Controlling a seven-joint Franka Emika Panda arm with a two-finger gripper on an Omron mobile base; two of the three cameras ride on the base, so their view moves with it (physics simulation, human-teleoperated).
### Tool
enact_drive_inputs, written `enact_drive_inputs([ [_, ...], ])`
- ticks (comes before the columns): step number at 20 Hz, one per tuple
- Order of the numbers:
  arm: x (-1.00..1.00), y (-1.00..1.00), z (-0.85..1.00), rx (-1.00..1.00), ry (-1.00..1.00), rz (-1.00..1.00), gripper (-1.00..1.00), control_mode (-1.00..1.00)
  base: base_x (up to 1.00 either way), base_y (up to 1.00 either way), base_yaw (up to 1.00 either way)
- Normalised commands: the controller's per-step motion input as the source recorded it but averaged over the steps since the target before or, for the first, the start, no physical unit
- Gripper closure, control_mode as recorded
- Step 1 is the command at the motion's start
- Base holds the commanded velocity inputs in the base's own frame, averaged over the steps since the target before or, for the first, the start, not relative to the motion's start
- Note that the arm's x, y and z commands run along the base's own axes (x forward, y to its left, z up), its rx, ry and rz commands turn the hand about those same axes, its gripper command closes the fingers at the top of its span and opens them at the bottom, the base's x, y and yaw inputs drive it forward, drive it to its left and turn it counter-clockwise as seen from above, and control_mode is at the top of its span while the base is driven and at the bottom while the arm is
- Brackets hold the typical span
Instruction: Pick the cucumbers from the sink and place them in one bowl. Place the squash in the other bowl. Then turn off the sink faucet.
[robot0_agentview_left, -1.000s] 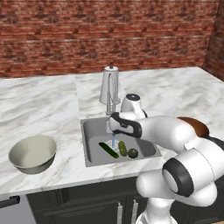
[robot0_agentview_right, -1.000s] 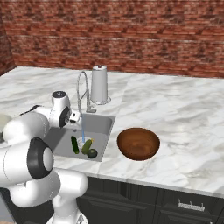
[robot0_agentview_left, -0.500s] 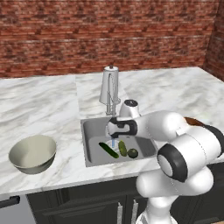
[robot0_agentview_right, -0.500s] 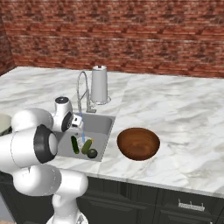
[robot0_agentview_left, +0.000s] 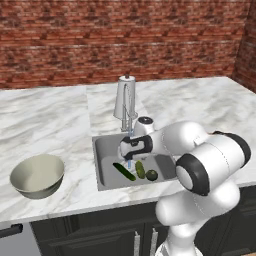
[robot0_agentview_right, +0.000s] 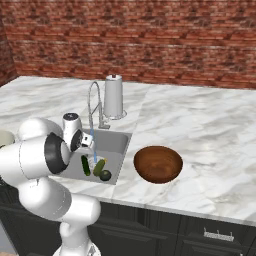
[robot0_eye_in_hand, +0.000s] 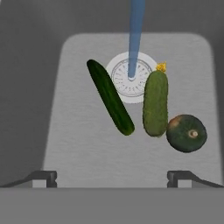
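Observation:
In the sink (robot0_eye_in_hand: 78, 148) lie two cucumbers: a long dark one (robot0_eye_in_hand: 110, 96) and a plumper, lighter one (robot0_eye_in_hand: 155, 103) beside the drain (robot0_eye_in_hand: 130, 78). The round dark squash (robot0_eye_in_hand: 186, 133) touches the plump one's near end. My gripper (robot0_eye_in_hand: 112, 178) hangs open above them, nothing between its fingertips (robot0_eye_in_hand: 43, 177). From the left base view the gripper (robot0_agentview_left: 131, 150) sits over the basin, just above the cucumbers (robot0_agentview_left: 123, 171) and squash (robot0_agentview_left: 151, 175). The faucet (robot0_agentview_left: 125, 102) runs a blue stream (robot0_eye_in_hand: 134, 35) onto the drain. The wooden bowl (robot0_agentview_right: 158, 164) stands right of the sink, the pale bowl (robot0_agentview_left: 36, 175) left.
A brick wall backs the marble counter (robot0_agentview_left: 45, 120). The faucet's thin arched spout (robot0_agentview_right: 92, 100) reaches over the basin close to my hand. Dark cabinet fronts (robot0_agentview_right: 200, 235) run below the counter's front edge.
My arm's elbow has swung forward and now covers the wooden bowl in the left base view. The hand has edged slightly left over the basin. The vegetables lie where they were.

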Motion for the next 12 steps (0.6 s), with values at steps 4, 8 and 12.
enact_drive_inputs([
  [4, 0.06, 0.04, -0.27, 0.00, 0.00, 0.00, -1.00, -1.00, 0.00, 0.00, 0.00],
  [8, 0.09, 0.02, -0.29, 0.00, 0.00, 0.00, -1.00, -1.00, 0.00, 0.00, 0.00],
  [12, 0.04, 0.02, -0.26, 0.00, 0.00, 0.00, -1.00, -1.00, 0.00, 0.00, 0.00],
])
